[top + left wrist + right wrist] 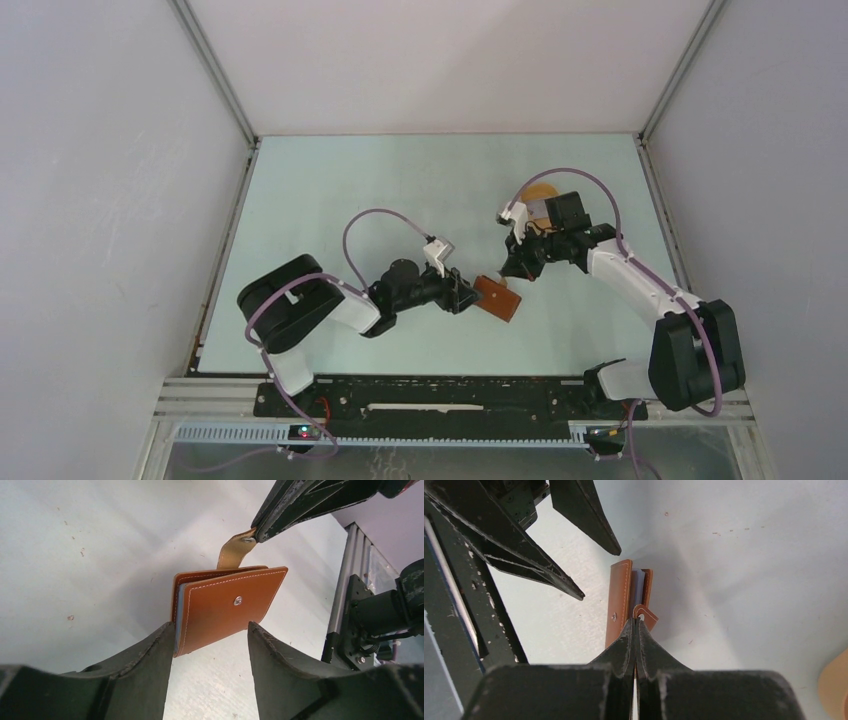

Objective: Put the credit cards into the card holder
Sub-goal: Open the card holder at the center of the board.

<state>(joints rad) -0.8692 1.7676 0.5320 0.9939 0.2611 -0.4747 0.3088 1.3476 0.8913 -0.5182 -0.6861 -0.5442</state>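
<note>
1. Top external view: the card holder [498, 298] sits mid-tabletop [400, 180] between the two arms. The left claw [470, 295] is at its near-left side and the right claw [515, 268] is just beyond it. An orange-yellow tray [540, 189] peeks out behind the right wrist. No loose credit cards show anywhere on the surface.

2. Left wrist view: the left claw [209, 626] is released. Its fingers [145, 670] stand apart on either side of the card holder's lower corner without pinching it. The brown leather covers are folded nearly together, and pale bluish plastic sleeves [178, 612] show edge-on between them. The snap strap [232, 552] stands up, unfastened, its tip held by the right claw. The stud [238, 600] on the front cover is bare.

3. Right wrist view: the right claw [636, 622] is clenched on the strap's end, its fingers pressed together. The card holder stands on edge below it with the pale sleeve edges [638, 582] inside. Whether it rests on the tabletop or hangs from the strap I cannot tell.

4. Progress, as a judgement: the cards still have to be tucked in. What seems left is opening the holder and putting the cards in.
</note>
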